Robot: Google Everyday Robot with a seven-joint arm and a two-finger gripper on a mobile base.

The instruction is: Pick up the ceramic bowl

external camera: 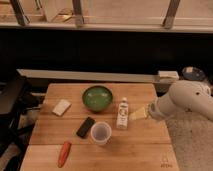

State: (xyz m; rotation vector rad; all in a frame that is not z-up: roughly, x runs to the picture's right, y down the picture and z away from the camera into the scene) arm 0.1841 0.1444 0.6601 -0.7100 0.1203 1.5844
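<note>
The wooden table [145, 145] fills the lower centre of the frame. The ceramic bowl [97, 98] stands at frame centre, near the table's far edge, apart from all other items. To its lower right lies a white bottle [122, 114]. The gripper [139, 114], on a white arm [187, 102] entering from the right, is held well above the table, to the right of the bottle in the picture. Below the bowl are a translucent cup [100, 133] and a flat black object [86, 127]. A white block [61, 107] lies left of the bowl. A red-orange item [64, 153] lies at lower left.
</note>
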